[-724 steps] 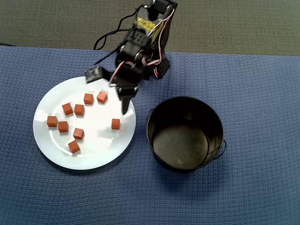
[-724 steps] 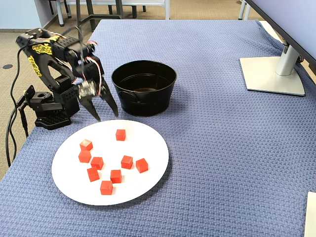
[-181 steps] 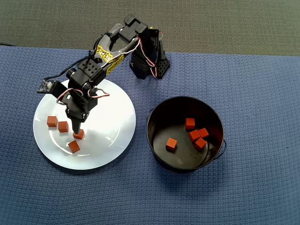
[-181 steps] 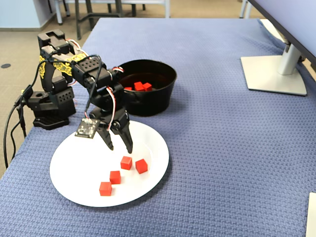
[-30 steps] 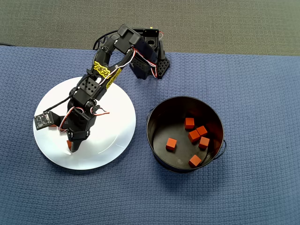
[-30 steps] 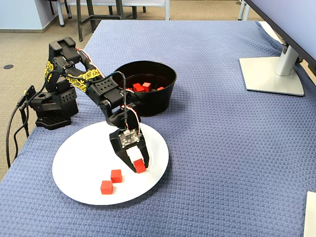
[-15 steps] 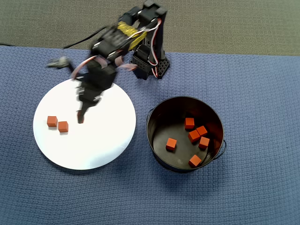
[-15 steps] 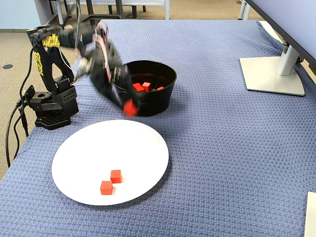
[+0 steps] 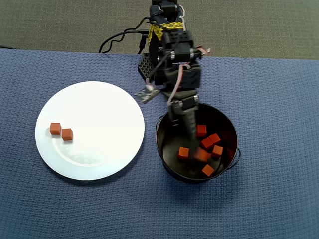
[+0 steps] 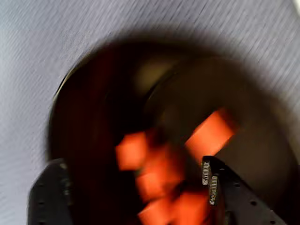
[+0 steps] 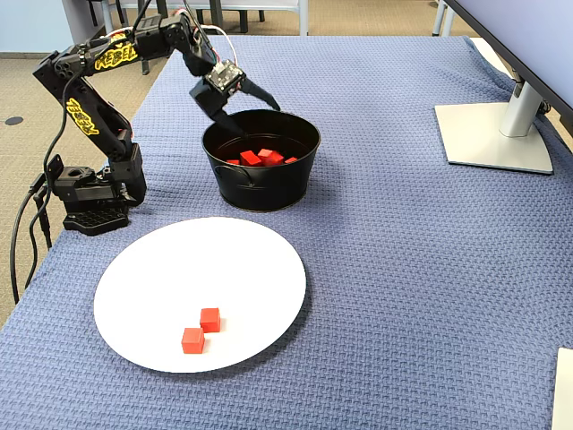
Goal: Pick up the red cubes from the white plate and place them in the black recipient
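Note:
Two red cubes point(image 9: 55, 129) point(image 9: 67, 134) lie side by side on the white plate point(image 9: 99, 114), near its left edge in the overhead view; the fixed view shows them point(image 11: 210, 319) point(image 11: 192, 339) at the plate's point(image 11: 197, 260) near side. The black recipient point(image 9: 160, 134) point(image 11: 260, 190) holds several red cubes point(image 9: 201, 131) point(image 11: 250, 158). My gripper point(image 9: 187, 137) point(image 11: 245, 111) hangs over the recipient's mouth. It is open, its jaws wide apart. In the wrist view the gripper point(image 10: 133, 187) frames blurred red cubes point(image 10: 210, 133) on the dark bottom, with none clamped.
The arm's base point(image 11: 89, 202) stands at the blue cloth's edge beside the plate, with cables trailing off the table. A monitor stand point(image 11: 492, 134) sits far right in the fixed view. Grey floor borders the cloth's top edge in the overhead view.
Half a second ago the gripper was swinging from the plate toward the recipient with a red cube. Now it is over the recipient, open, and one more cube lies inside.

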Action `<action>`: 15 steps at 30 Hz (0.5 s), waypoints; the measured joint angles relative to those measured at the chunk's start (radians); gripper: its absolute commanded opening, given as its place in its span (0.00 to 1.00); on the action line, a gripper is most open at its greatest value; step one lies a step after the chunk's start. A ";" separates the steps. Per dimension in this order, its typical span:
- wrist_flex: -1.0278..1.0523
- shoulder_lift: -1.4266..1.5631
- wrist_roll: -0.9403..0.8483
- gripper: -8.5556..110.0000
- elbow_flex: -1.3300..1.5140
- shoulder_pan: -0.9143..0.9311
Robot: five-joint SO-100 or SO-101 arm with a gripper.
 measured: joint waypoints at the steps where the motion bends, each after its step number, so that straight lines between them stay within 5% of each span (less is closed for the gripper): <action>1: 0.000 -0.002 -0.064 0.31 0.000 0.052; 15: -0.531 -0.195 -0.834 0.27 0.153 0.805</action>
